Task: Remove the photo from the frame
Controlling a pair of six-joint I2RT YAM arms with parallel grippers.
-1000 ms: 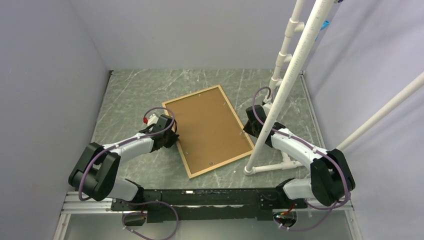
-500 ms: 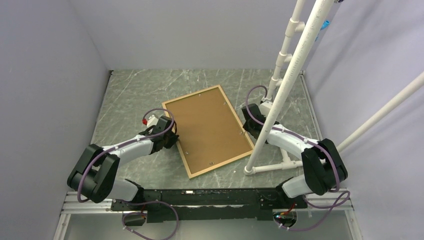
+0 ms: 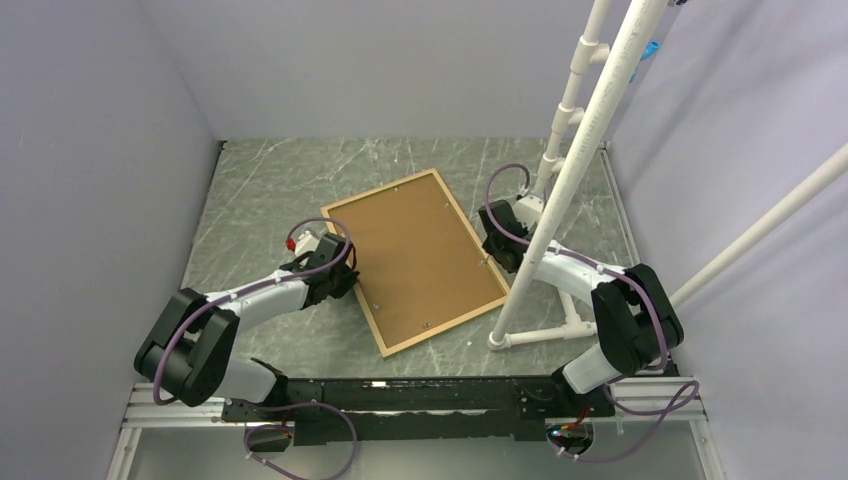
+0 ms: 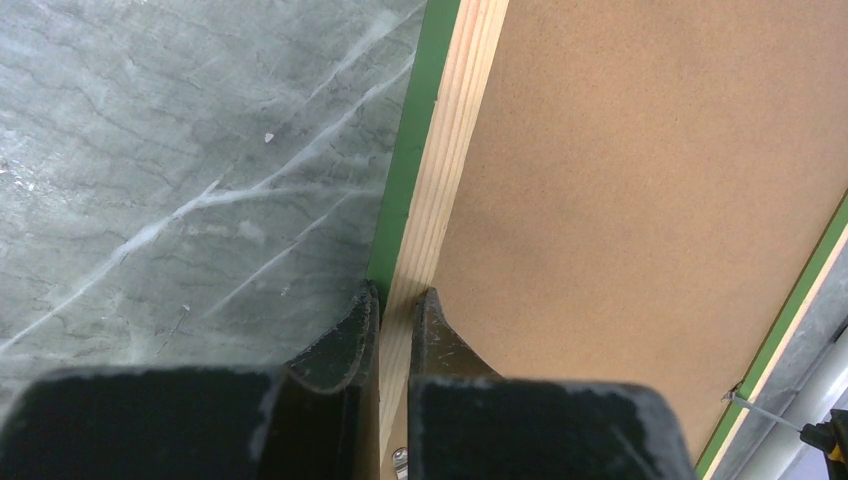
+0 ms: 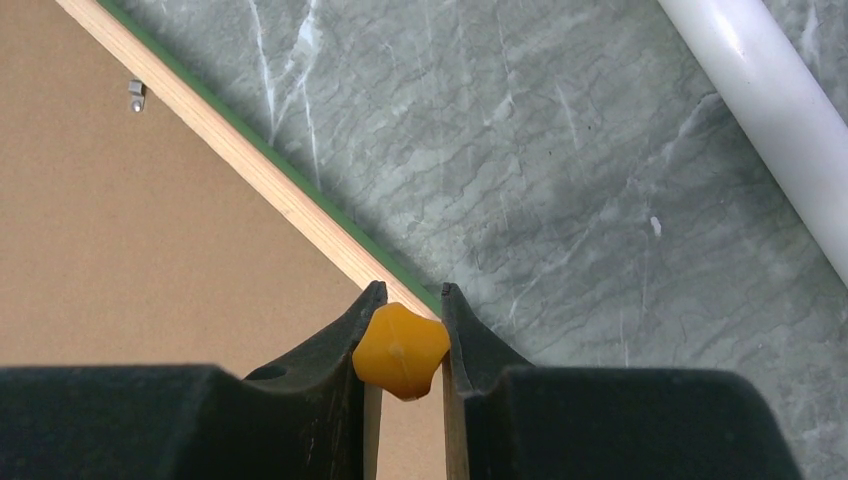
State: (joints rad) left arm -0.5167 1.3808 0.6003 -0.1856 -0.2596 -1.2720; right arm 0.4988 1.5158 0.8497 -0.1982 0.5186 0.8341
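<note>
— Arms first: how does the left one sit?
— Left arm (image 3: 250, 295) lies low, elbow back by its base, forearm reaching right to the frame's (image 3: 380, 190) left edge. Left fingers (image 4: 372, 305) are nearly closed, pinching the light wood rim.
— And the frame itself?
— It lies flat mid-surface, back up and askew. A brown board (image 3: 415, 255) fills it, and the photo is hidden from every view.
— The right side?
— Right arm (image 3: 570, 275) is folded, and its wrist passes behind a white pipe to the frame's right edge. Right fingers (image 5: 370, 305) stand narrow, gripping a small orange lump (image 5: 400, 350) over the rim. I cannot tell whether it touches the rim.
— Surroundings?
— The surface (image 3: 270, 180) is grey-green and marbled, with plain pale walls (image 3: 100, 150) on three sides. White pipes (image 3: 575, 170) stand at the right.
</note>
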